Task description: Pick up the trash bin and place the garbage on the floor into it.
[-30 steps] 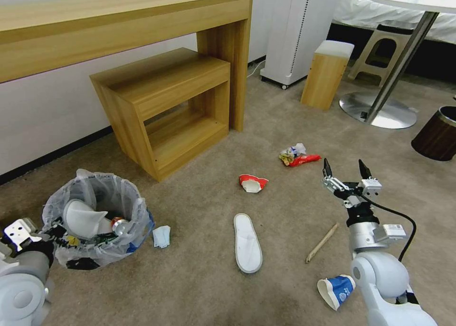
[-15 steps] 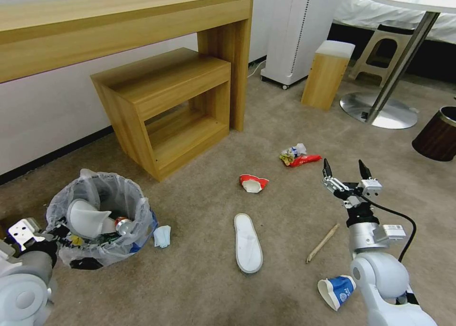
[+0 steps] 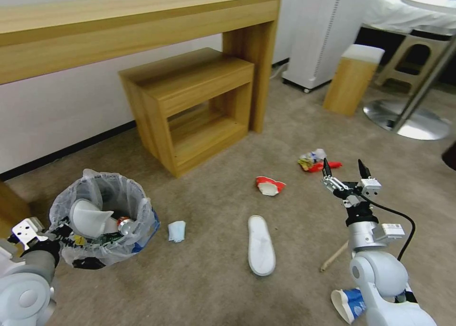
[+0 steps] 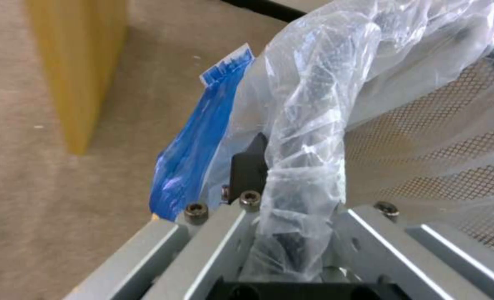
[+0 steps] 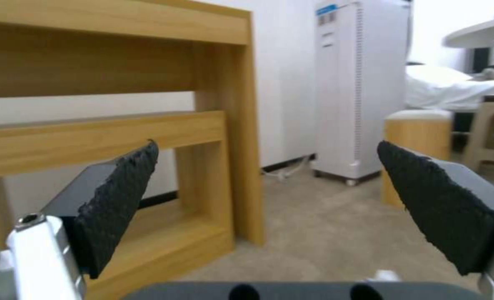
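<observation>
- A long wooden console table [image 3: 142, 22] runs across the upper left of the frame, against the white wall.
- A lower wooden side table [image 3: 190, 103] with an open shelf sits tucked under it, centre frame.
- A tall white appliance [image 3: 332, 32] stands upper right.
- A small wooden stool with a white top [image 3: 354, 79] stands just right of it.
- A round metal table base [image 3: 408, 122] lies at the right edge.
</observation>
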Controlling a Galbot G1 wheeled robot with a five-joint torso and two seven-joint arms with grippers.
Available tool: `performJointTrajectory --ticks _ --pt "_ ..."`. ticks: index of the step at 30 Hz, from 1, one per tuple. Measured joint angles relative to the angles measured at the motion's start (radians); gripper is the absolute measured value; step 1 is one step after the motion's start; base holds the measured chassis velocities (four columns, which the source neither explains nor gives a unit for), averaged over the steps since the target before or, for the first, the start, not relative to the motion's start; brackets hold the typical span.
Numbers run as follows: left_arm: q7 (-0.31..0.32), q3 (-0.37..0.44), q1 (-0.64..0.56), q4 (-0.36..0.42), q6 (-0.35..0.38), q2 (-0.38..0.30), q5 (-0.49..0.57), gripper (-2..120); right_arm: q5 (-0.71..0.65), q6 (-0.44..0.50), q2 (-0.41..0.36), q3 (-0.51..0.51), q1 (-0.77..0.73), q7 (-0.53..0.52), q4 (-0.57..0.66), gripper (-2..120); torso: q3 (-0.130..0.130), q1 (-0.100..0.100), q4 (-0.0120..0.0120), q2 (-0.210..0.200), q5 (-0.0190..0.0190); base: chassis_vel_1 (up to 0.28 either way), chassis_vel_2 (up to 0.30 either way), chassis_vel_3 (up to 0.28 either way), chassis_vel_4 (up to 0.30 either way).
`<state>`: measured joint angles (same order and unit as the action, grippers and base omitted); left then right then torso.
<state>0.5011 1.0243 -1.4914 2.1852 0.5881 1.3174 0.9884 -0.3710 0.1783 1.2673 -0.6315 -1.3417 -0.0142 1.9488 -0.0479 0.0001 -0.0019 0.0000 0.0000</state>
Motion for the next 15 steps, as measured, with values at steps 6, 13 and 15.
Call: performJointTrajectory --ticks 6,13,15 --pt "-0.001 -0.003 0.001 0.000 0.000 -0.001 -0.003 1 -0.005 0.001 0.001 0.001 0.000 0.000 0.000 100 0.000 0.000 0.0000 0.000 0.0000 0.112 0.117 0.115 0.125" --pt "-0.008 -0.006 -0.003 -0.002 -0.006 0.000 -0.025 1 -0.013 0.002 0.002 0.005 0.003 -0.010 0.004 100 0.000 0.000 0.0006 0.000 0.0000 0.104 0.110 0.091 0.103" --pt "-0.010 -0.007 -0.003 -0.001 -0.008 0.000 -0.025 1 -0.012 0.002 0.002 0.005 0.004 -0.010 0.005 100 0.000 0.000 -0.0001 0.000 -0.0001 0.000 0.000 0.000 0.000"
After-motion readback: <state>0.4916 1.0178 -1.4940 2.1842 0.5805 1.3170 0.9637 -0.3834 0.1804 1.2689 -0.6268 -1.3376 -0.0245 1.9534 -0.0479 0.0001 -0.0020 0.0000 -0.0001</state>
